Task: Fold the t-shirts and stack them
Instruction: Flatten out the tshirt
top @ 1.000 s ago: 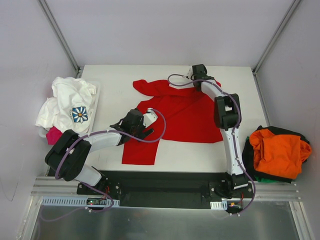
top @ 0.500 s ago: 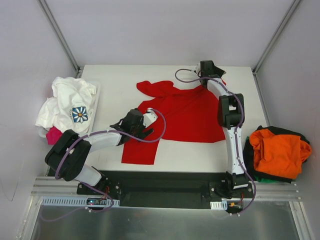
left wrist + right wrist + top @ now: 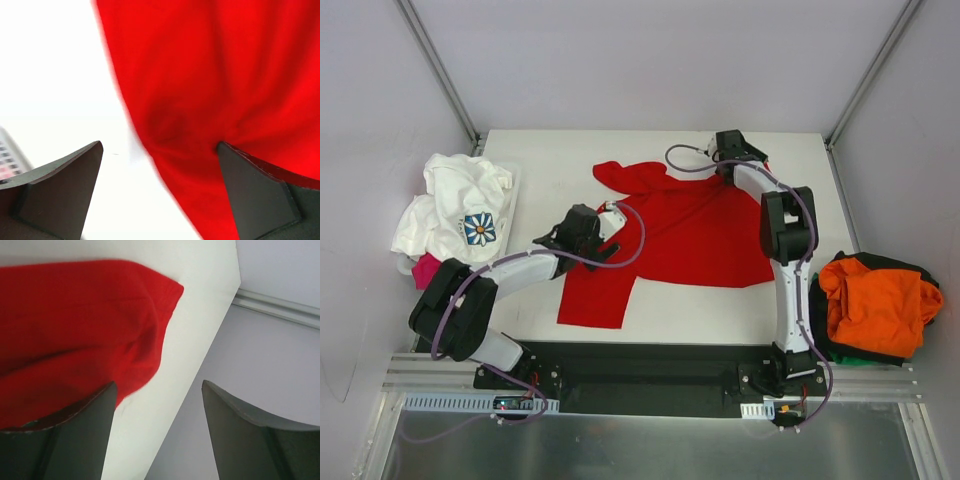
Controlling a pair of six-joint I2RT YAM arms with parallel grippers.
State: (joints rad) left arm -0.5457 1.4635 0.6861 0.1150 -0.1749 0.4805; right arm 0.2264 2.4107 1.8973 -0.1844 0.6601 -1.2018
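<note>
Status: red t-shirt lies spread mid-worktop, not yet folded; one sleeve reaches toward the far right corner, the other sits bunched near the far edge, a long flap runs toward the near edge. Left gripper hovers low over the shirt's left border, jaws wide apart, holding nothing; the cloth edge runs between them below. Right gripper is at the far right sleeve, jaws parted, nothing clamped; the sleeve end lies loose just beside one finger, close to the far edge. White flower-print shirt is heaped at the left edge with a pink one under it; orange shirt sits on dark cloth off the right edge.

Risks, as judged: bunched sleeve gets folded in as is, so creases lock into the fold; left jaws close off the border and catch air, or bite too deep and take two layers; one arm pulls while the other has no hold, so the whole shirt slides and skews; an outward tug could drop the far right sleeve over the edge; fingers pressed hard on the worktop may scrape rather than pick up a thin single layer.
</note>
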